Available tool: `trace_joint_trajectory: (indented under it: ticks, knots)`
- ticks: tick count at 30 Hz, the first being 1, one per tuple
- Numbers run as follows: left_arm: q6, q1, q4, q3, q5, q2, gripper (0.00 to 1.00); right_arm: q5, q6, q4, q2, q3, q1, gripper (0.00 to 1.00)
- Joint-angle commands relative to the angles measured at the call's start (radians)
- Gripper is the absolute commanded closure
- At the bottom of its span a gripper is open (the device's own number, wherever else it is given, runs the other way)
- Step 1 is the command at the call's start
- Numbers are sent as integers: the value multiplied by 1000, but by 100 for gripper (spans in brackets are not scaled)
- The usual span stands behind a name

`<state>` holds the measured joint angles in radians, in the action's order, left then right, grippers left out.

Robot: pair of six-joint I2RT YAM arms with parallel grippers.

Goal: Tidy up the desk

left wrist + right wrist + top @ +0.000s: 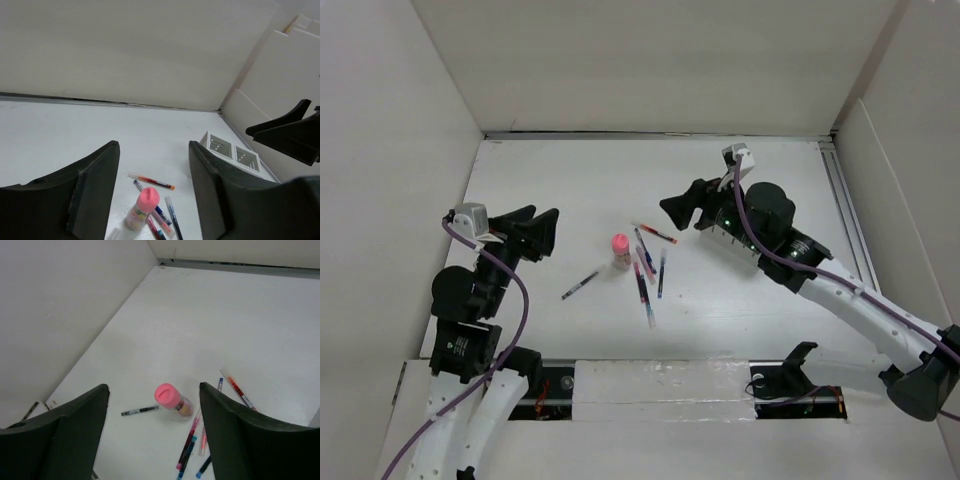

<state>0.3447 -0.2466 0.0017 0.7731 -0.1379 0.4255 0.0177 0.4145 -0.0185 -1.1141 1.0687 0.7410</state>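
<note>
The desk [570, 190] is a white tabletop with white panel walls. A small bottle with a pink cap [620, 249] stands at its middle, with several coloured pens [645, 272] scattered just to its right and one black pen [580, 285] to its left. My left gripper [544, 213] is open and empty, hovering left of the bottle. My right gripper [670, 212] is open and empty, above and right of the pens. The left wrist view shows the bottle [140, 207] between the open jaws [154, 146]. The right wrist view shows the bottle [172, 400] and black pen [140, 411] below its gripper [154, 387].
A white slotted organizer box [730, 240] sits on the desk's right side, mostly under my right arm; it also shows in the left wrist view [230, 152]. An orange-tipped pen [151, 180] lies farthest back. Tall walls [390, 150] close in the left, back and right.
</note>
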Motion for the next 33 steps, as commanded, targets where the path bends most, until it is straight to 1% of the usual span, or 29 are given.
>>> trace_joint_trajectory:
  ticks: [1,2,4,5,7,10,11,12,13,14,15,16,17,18,19,20,23,24,25,28,33]
  knots:
    - [-16,3,50,-9,-54,6,46,-9,1,57,-10,-4,20,21]
    - [-21,3,57,-17,-54,4,42,-10,1,57,-18,-4,29,30]
    - [-26,12,41,-12,-48,12,41,-10,-5,61,-30,-4,38,60]
    - [-27,12,38,-11,-49,15,42,-10,-6,61,-38,-1,38,100]
    - [-29,12,44,-15,-63,24,46,5,-17,45,-68,8,58,100]
    - [-29,12,41,-12,-36,36,61,59,-34,34,-104,31,92,100]
    - [-29,12,40,-14,-34,36,79,71,-39,34,-113,37,92,79]
    - [-30,12,38,-12,-37,36,86,85,-45,31,-136,45,106,64]
    - [-30,12,43,-14,-37,36,90,114,-57,22,-148,54,115,51]
    - [-30,12,44,-14,-32,36,92,126,-60,-13,-161,72,130,31]
    - [-30,12,40,-11,-19,47,92,146,-66,-24,-182,77,141,16]
    - [-29,12,34,-11,-19,47,92,149,-66,-23,-194,77,141,16]
    - [-29,12,24,-6,-8,56,88,149,-72,-23,-208,80,141,9]
    - [-29,12,18,-2,-5,62,84,149,-72,-23,-223,88,141,6]
    - [-29,12,8,0,-2,65,80,157,-75,-44,-263,100,141,6]
    - [-26,12,7,5,7,74,74,162,-79,-64,-288,118,141,5]
    - [-20,12,1,15,41,90,66,166,-97,-112,-364,171,162,3]
    - [-18,12,1,17,64,101,64,159,-112,-119,-381,178,162,3]
    - [-18,12,-34,21,70,105,64,154,-120,-123,-400,197,173,2]
    - [-19,23,-37,29,75,122,61,154,-132,-144,-476,227,187,2]
    - [-16,32,-43,32,44,128,60,142,-141,-156,-624,312,196,4]
